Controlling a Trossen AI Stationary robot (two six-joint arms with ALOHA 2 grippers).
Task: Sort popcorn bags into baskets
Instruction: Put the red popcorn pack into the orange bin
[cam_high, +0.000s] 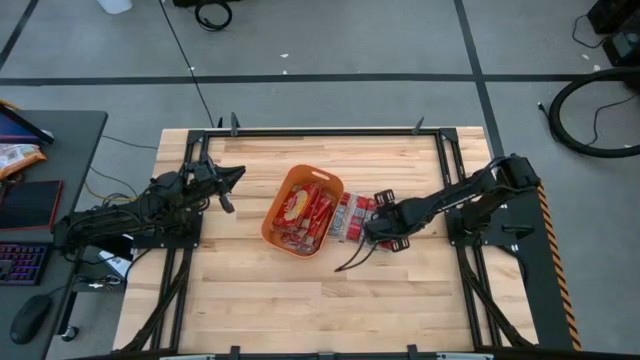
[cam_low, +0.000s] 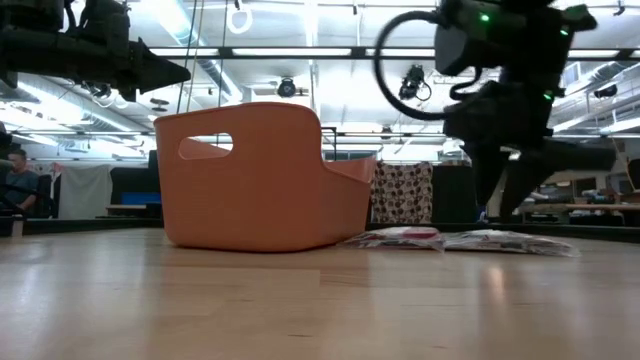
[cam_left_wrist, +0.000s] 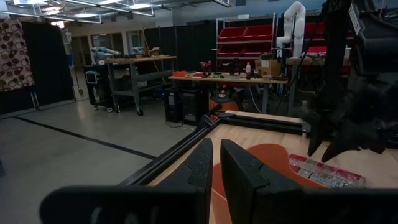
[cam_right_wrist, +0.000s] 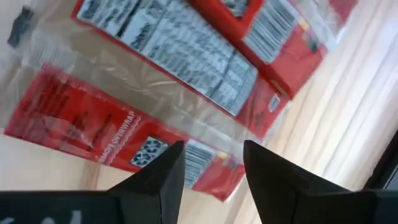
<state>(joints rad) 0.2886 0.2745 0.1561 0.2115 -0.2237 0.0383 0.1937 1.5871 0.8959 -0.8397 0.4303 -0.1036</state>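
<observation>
Beside orange basket (cam_high: 285, 232) | red-white popcorn bags (cam_high: 348, 217), flat | right pincer (cam_high: 372, 232) apart

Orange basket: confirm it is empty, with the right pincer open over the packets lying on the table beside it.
Not empty. The high view shows the orange basket already holding several red popcorn bags. The rest stands: the right pincer is open over the packets lying on the table beside the basket, as the right wrist view shows.
</observation>
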